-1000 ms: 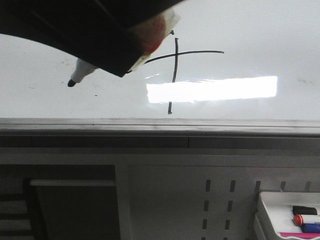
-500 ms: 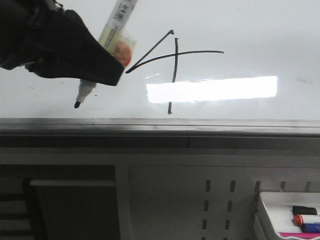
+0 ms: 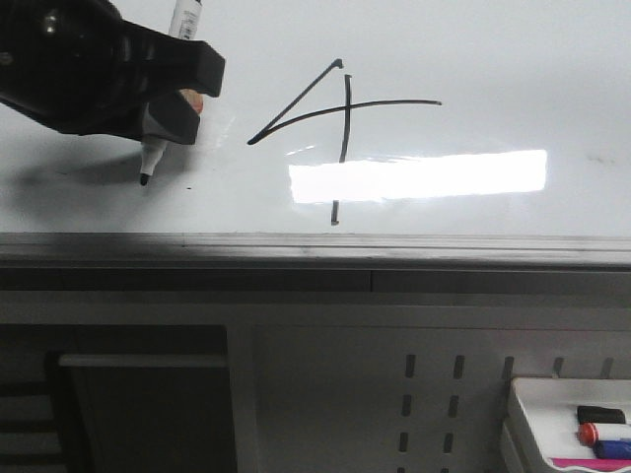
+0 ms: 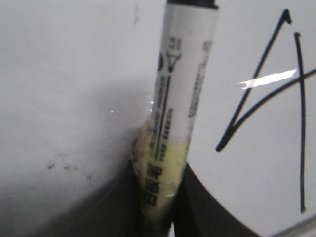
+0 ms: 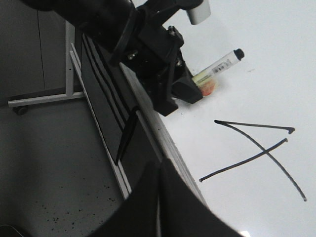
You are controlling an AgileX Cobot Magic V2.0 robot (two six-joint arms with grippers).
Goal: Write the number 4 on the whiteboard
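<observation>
The whiteboard carries a thin black number 4, also in the left wrist view and the right wrist view. My left gripper hovers over the board to the left of the 4, shut on a white marker with yellowish tape at the grip. The marker's black tip points down at the board; contact cannot be told. My right gripper is shut and empty, off the board's edge over the floor.
A grey metal rail runs along the board's near edge. A white tray with several markers stands at the lower right below it. The left arm reaches across the board's edge. A dark frame and speckled floor lie beside the board.
My left gripper has swung left and away from the 4, uncovering its diagonal. The marker has turned more upright, its tip still left of the figure.
</observation>
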